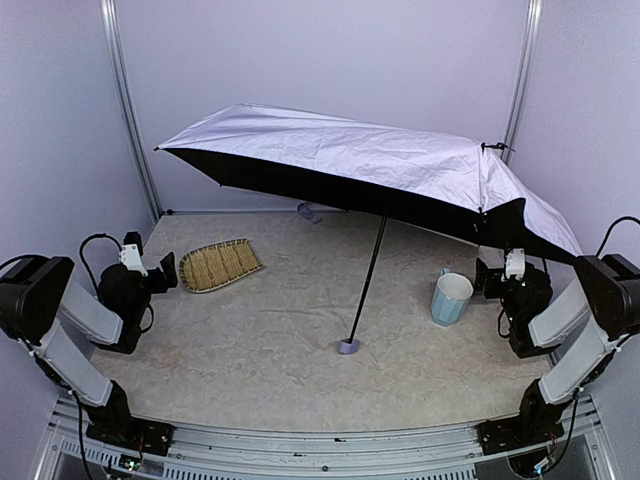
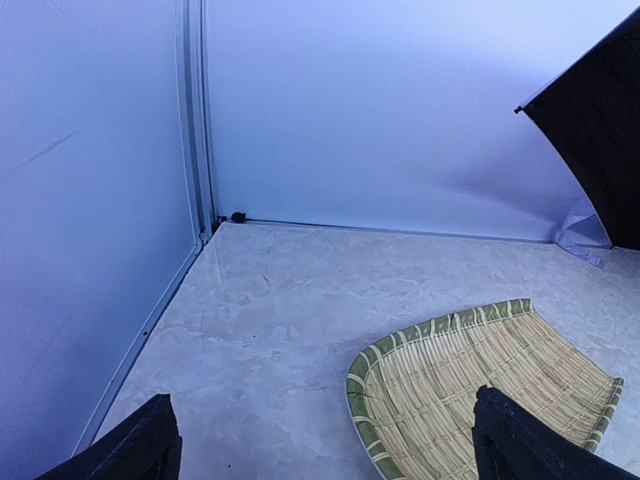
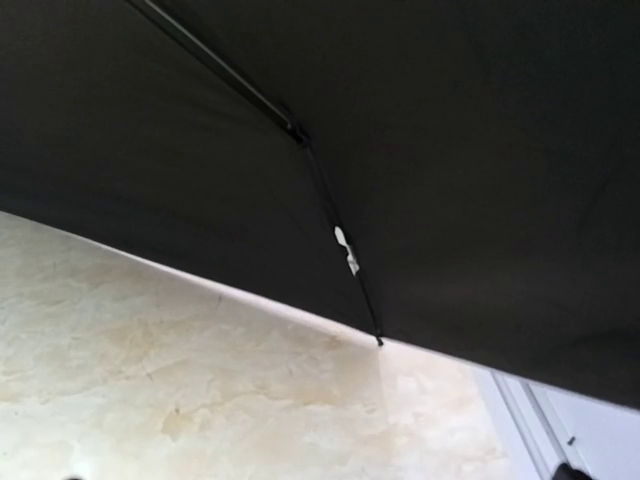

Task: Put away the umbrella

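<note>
Silver-lilac crinkly fabric spans most of the scene: the umbrella point(image 1: 360, 160) stands fully open at mid-surface, resting on its small lilac handle point(image 1: 348, 346). The thin black shaft point(image 1: 368, 275) leans up and to the right from the handle into the black underside. The canopy is tilted, with its left tip high near the back-left corner post. Its right edge droops low over the right arm, whose claw point(image 1: 484, 277) sits under that edge.

A light blue cup point(image 1: 451, 298) stands upright on the marbled surface point(image 1: 270, 340), just beside the right claw and to the right of the handle, apart from it. A woven straw tray point(image 1: 218, 264) lies flat at the left, near the left claw point(image 1: 168, 272) and well apart from the handle. Something small and pale lilac point(image 1: 310, 212) lies by the back wall under the canopy, too small to make out.

From the left wrist, the two dark fingers point(image 2: 135, 450) sit at the lower corners, spread wide with nothing between them. The tray lies just ahead, and a black canopy corner shows at the upper right.

From the right wrist, the black underside with one rib fills the upper view. Only dark slivers show at the two bottom corners, far apart, with bare surface between them. That claw reads as spread and empty.
</note>
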You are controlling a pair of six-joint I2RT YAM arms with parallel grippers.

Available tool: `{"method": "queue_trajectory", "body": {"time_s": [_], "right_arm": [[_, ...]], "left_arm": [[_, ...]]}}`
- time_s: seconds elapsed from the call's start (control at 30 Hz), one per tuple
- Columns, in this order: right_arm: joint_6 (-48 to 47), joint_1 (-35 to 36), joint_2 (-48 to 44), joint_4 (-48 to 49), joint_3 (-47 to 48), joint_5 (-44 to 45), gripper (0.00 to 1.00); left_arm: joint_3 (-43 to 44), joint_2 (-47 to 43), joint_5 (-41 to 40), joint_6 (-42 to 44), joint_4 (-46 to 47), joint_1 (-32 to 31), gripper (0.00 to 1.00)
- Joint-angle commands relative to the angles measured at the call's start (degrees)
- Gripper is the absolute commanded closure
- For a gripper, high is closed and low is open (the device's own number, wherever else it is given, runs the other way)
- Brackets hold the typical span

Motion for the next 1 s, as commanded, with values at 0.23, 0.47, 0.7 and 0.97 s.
{"method": "queue_trajectory", "body": {"time_s": [0.23,0.47,0.7,0.97], "right_arm": [[-2.82,-0.60,-5.32,-2.82,0.58,-7.12,0.00],[5.23,-0.47,-25.16,-39.18,10.26,-12.75,0.02],[18.38,4.74,-29.68,-47.21,12.54,-22.10,0.19],[27.92,24.76,-19.09,-37.13,21.27,-16.19,0.00]], "left_arm": [[5.19,-9.57,3.81,2.74,-15.22,-0.73,0.01],[11.47,-26.52,-3.44,-0.95,-22.69,-10.27,0.01],[13.38,-32.62,-16.09,1.04,-29.41,-35.63,0.01],[13.97,-28.56,-17.98,-3.43,-30.21,-54.62,0.01]]}}
